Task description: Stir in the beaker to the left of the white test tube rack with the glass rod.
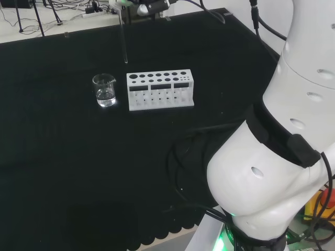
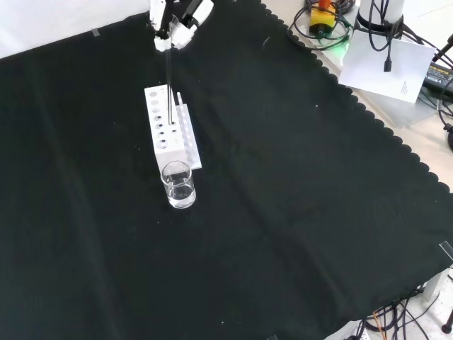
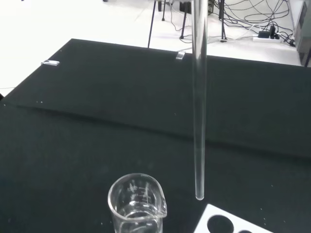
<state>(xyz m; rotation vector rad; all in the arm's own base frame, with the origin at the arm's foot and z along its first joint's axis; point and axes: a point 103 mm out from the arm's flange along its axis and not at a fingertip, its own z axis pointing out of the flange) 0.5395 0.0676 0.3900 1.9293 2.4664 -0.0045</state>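
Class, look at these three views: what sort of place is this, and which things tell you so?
Most likely a robotics lab set up for chemistry-style tasks. Clues: a glass beaker beside a white test tube rack on black cloth, and a robot hand holding a glass rod.

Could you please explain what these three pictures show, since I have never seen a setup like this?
This is one white robot arm at a bench covered in black cloth, with a hand of fingers instead of a gripper. The head view looks over the arm from behind; the big white shapes at its right are the arm's own links. The front view looks down from the opposite side, and the hand comes in at its top. The wrist view looks down past the palm. On the cloth stand a white rack and, beside it, a small glass beaker holding some clear liquid. The hand holds a glass rod upright, its tip in the air above the rack's end nearest the beaker, not yet in the beaker.
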